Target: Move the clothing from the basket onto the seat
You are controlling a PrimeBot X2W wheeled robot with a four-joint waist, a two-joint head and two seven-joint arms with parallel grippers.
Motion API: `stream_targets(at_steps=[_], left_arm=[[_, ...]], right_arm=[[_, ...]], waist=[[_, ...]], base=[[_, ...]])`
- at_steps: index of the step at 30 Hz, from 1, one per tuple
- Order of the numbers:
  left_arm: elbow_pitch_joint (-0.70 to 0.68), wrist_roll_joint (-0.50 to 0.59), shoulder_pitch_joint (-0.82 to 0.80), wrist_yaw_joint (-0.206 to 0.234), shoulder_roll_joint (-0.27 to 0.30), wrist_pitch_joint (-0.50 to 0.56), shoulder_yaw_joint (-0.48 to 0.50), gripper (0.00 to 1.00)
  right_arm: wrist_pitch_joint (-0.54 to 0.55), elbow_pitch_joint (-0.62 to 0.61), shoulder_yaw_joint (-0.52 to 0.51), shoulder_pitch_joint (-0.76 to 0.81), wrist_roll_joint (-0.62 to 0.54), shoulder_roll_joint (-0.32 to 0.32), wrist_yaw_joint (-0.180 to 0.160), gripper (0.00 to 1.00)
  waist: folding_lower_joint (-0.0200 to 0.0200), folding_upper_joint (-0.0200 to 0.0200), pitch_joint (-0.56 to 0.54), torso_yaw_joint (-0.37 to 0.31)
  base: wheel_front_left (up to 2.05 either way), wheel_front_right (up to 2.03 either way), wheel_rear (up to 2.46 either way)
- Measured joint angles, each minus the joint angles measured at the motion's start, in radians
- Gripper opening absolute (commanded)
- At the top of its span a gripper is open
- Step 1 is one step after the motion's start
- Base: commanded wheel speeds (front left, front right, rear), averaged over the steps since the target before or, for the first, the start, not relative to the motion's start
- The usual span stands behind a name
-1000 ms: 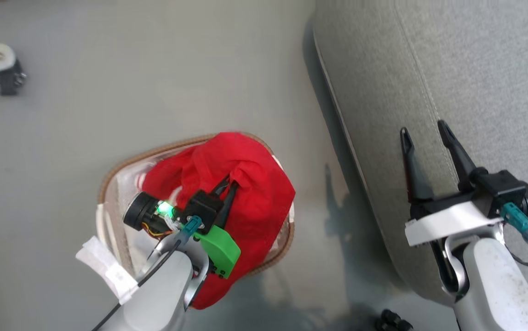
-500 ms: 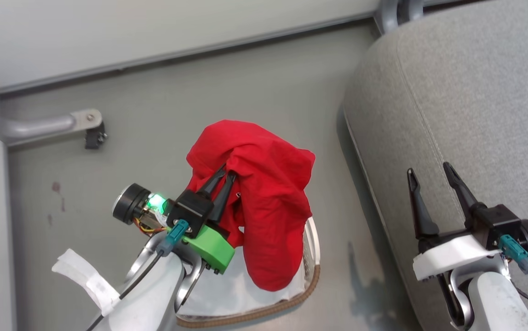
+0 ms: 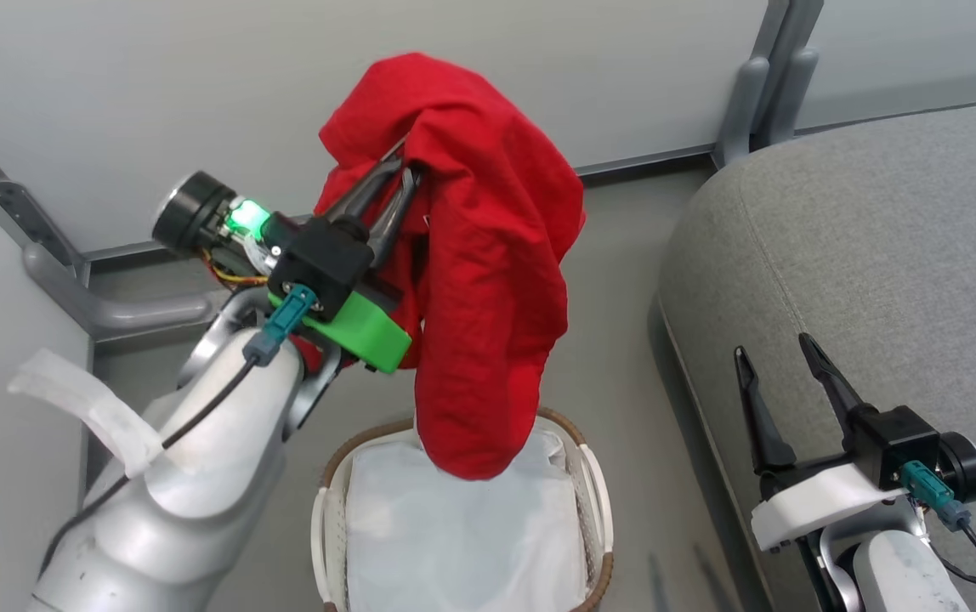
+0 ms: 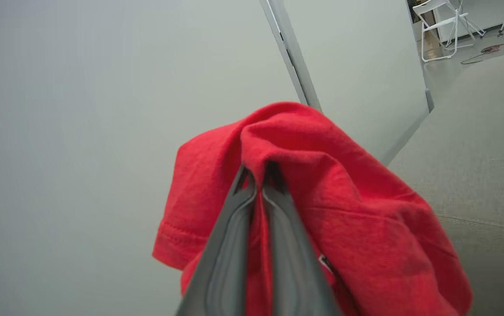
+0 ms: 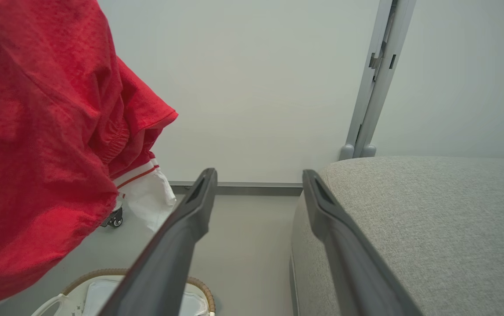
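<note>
Where it lay in the basket (image 3: 597, 476) a second ago, the red clothing (image 3: 488, 255) now hangs high over it, pinched in the closed left end effector (image 3: 399, 166). The right end effector (image 3: 773, 344) gapes empty beside the grey seat (image 3: 879, 255), the garment's next stop.

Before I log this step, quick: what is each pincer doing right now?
Left pincer: shut on the red clothing, which hangs above the basket.
Right pincer: open, holding nothing, by the seat.
</note>
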Motion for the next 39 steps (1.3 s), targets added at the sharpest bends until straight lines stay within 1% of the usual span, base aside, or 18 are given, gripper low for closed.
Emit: stream_targets(at_steps=[6, 12, 18, 23, 25, 30, 34, 39], left_arm=[[0.009, -0.04, -0.115, -0.002, 0.039, 0.0, -0.04, 0.0], [0.023, -0.08, -0.189, -0.002, 0.05, 0.0, -0.081, 0.0], [-0.002, -0.101, -0.208, -0.002, 0.06, 0.0, -0.109, 0.0], [-0.046, -0.116, -0.208, -0.002, 0.067, 0.0, -0.136, 0.0], [-0.051, -0.119, -0.208, -0.002, 0.071, 0.0, -0.145, 0.0], [-0.058, -0.13, -0.208, -0.002, 0.071, 0.0, -0.165, 0.0], [-0.064, -0.136, -0.207, -0.002, 0.067, 0.0, -0.18, 0.0], [-0.072, -0.145, -0.207, -0.002, 0.065, 0.0, -0.196, 0.0]], right_arm=[[0.0, 0.003, 0.025, 0.002, -0.003, 0.0, 0.0, 1.0], [0.0, 0.004, 0.074, -0.011, -0.003, -0.001, 0.0, 1.0], [0.0, -0.003, 0.132, -0.049, -0.008, 0.0, 0.0, 1.0], [0.0, 0.049, 0.177, -0.116, -0.067, -0.001, 0.0, 1.0], [0.0, 0.074, 0.205, -0.151, -0.066, 0.0, 0.0, 1.0], [0.0, 0.138, 0.277, -0.232, -0.02, -0.005, 0.0, 1.0], [0.0, 0.174, 0.362, -0.281, 0.049, -0.048, 0.0, 1.0], [0.0, 0.171, 0.438, -0.326, 0.123, -0.085, 0.0, 1.0]], waist=[[0.0, 0.0, -0.03, -0.001], [0.0, 0.0, -0.042, -0.011], [0.0, 0.0, -0.057, -0.017], [0.0, 0.0, -0.065, -0.012], [0.0, 0.0, -0.066, -0.008], [0.0, 0.0, -0.071, 0.002], [0.0, 0.0, -0.073, 0.009], [0.0, 0.0, -0.078, 0.015]], base=[[0.0, 0.0, 0.0], [0.0, 0.0, 0.0], [0.0, 0.0, 0.0], [0.0, 0.0, 0.0], [0.0, 0.0, 0.0], [0.0, 0.0, 0.0], [0.0, 0.0, 0.0], [0.0, 0.0, 0.0]])
